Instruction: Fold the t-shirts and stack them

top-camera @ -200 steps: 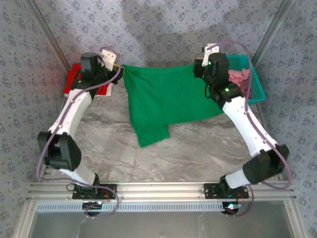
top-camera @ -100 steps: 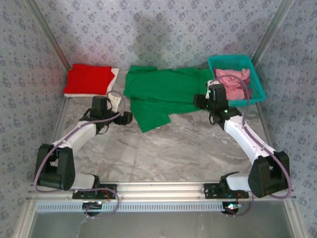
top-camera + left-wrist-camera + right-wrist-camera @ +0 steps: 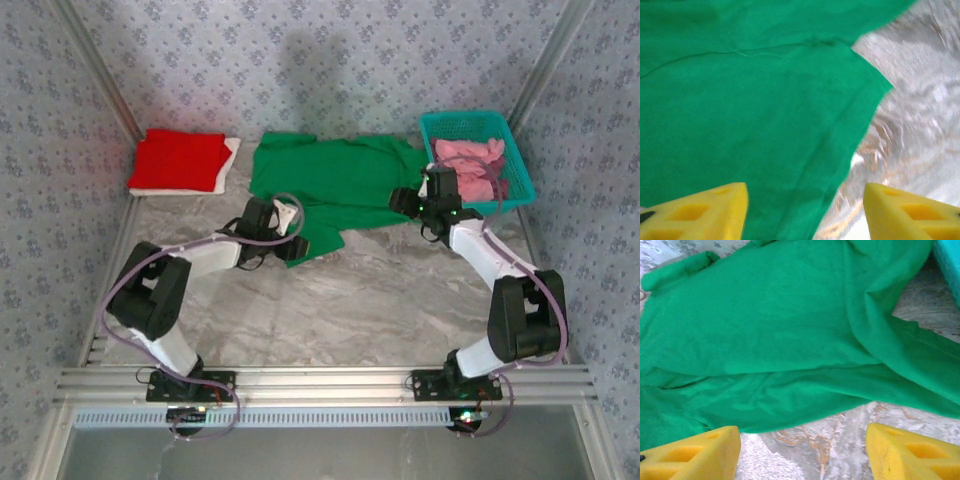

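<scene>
The bright green t-shirt lies spread flat at the back middle of the table, one sleeve pointing towards the front. My left gripper is low over that sleeve and open; the sleeve's edge runs between its yellow fingers. My right gripper is open at the shirt's right hem, with bare marble between its fingers and the green shirt just beyond. A folded red t-shirt rests on a white one at the back left. A pink t-shirt lies in the basket.
The teal mesh basket stands at the back right, close to my right wrist; its corner shows in the right wrist view. Patterned walls close in the back and sides. Bare marble table stretches towards the front.
The green shirt, held up a second ago, now lies released on the table. My left gripper has swung right onto its sleeve. My right gripper has moved down.
</scene>
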